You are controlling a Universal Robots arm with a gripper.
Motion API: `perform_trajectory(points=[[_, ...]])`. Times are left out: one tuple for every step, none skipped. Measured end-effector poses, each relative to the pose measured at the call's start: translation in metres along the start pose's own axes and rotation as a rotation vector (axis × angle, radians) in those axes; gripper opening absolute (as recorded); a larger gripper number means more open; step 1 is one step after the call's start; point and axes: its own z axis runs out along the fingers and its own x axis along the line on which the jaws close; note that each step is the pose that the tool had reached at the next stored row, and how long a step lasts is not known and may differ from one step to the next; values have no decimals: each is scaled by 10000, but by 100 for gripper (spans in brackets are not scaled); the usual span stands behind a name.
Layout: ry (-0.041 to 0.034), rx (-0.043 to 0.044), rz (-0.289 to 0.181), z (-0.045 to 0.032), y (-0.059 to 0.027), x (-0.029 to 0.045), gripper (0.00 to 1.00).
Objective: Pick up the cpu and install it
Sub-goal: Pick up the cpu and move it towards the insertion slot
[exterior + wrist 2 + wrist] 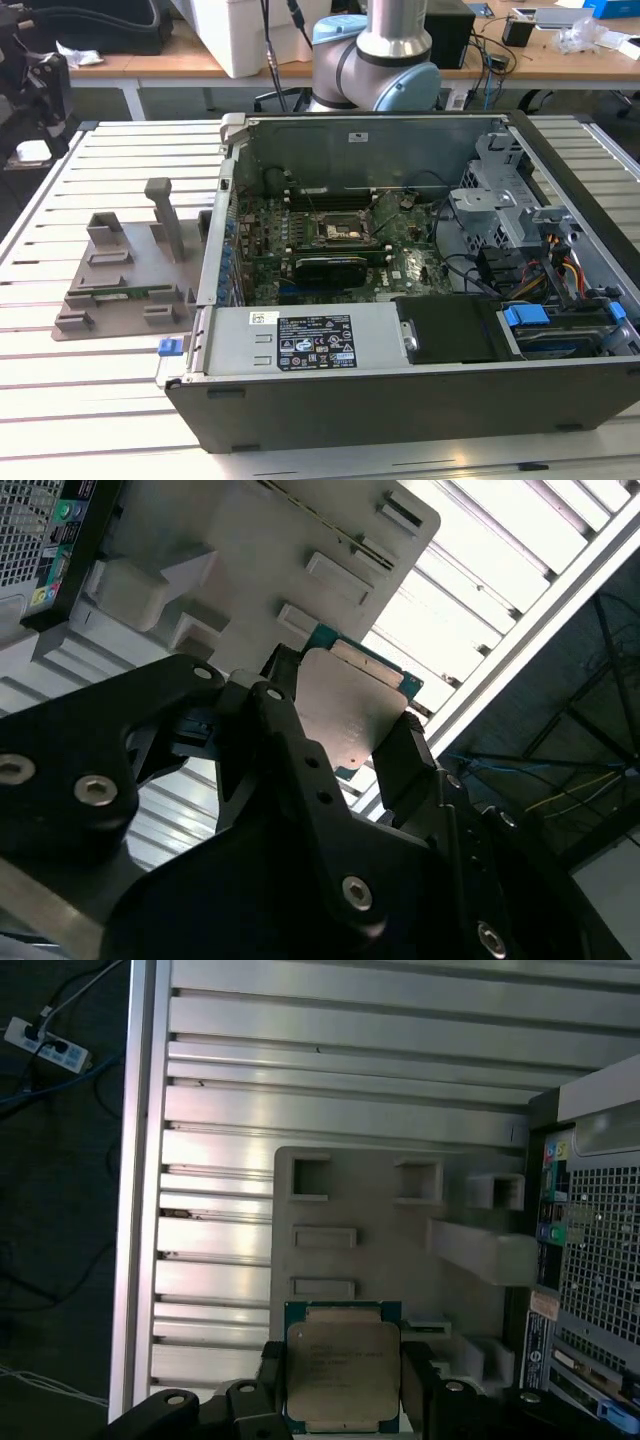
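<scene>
The cpu (342, 1372), a flat square with a silver-grey top and a green rim, sits between two black fingers (418, 1385) in the first wrist view. In the second wrist view the same cpu (350, 715) is clamped edge to edge by my gripper (345, 735), which is shut on it. It hangs well above the grey plastic fixture (385, 1225) on the slatted table. In the exterior view the motherboard's black socket (333, 232) lies inside the open computer case (400, 400); the arm's base (385, 60) rises behind the case.
The grey fixture (125, 270) with an upright post (165, 215) stands at the exterior view's left of the case, with a green strip (120, 293) lying in it. Cables and drive bays (540, 270) crowd the case's right side. The slatted metal table (90, 400) extends around.
</scene>
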Motion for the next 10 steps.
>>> perform_trajectory(points=[[0,0,0,-32,-1,-1,55],[0,0,-1,-82,-3,-2,55],[0,0,0,-121,-3,-3,55],[0,1,0,-151,-4,-4,55],[0,0,0,-167,-4,-4,55],[-2,-1,1,-168,-4,-4,55],[-1,0,0,-169,-4,-4,55],[-3,-87,4,-171,-3,-3,55],[-20,-282,8,-169,-5,-4,55],[-25,-333,10,-169,-5,-4,55]])
